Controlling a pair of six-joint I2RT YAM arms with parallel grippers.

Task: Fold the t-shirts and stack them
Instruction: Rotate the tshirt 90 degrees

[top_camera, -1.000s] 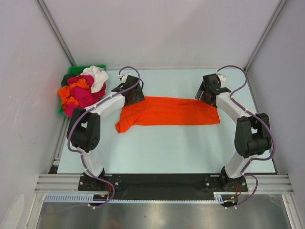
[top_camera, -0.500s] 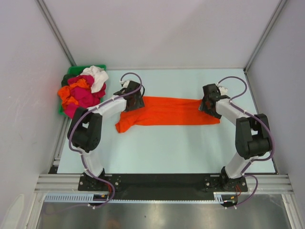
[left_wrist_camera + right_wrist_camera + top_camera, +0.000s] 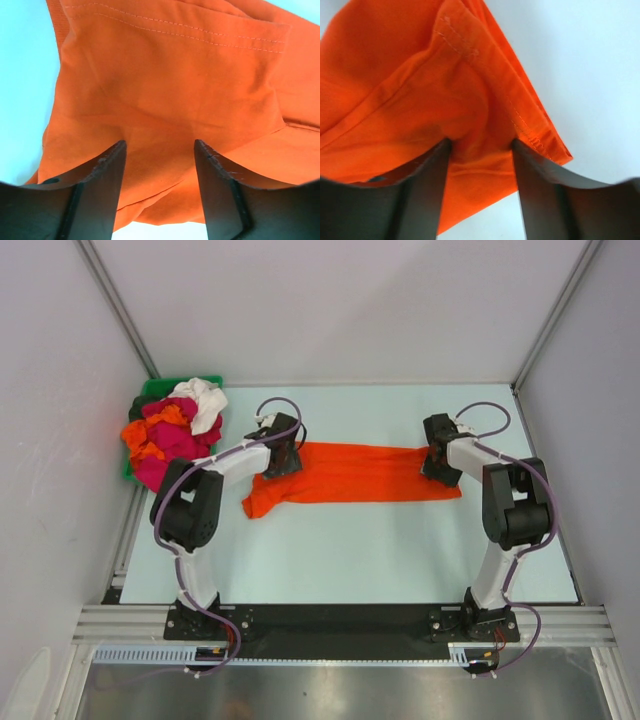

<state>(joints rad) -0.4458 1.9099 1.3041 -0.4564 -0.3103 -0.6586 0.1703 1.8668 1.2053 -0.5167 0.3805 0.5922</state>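
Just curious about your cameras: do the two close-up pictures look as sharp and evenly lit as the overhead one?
Top external view: soft, even light, faint shadows, orange t-shirt and table sharp, dull glare on the metal sheet. Left wrist view: shirt stitching crisp, jaws dark. Right wrist view: hem crisp, jaws softer, cloth shadowed between them.

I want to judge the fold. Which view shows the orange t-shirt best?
Top external: the orange t-shirt shows whole, a long folded strip, both ends in sight. The left wrist view gives only a close patch with a stitched hem; the right wrist view only one corner.
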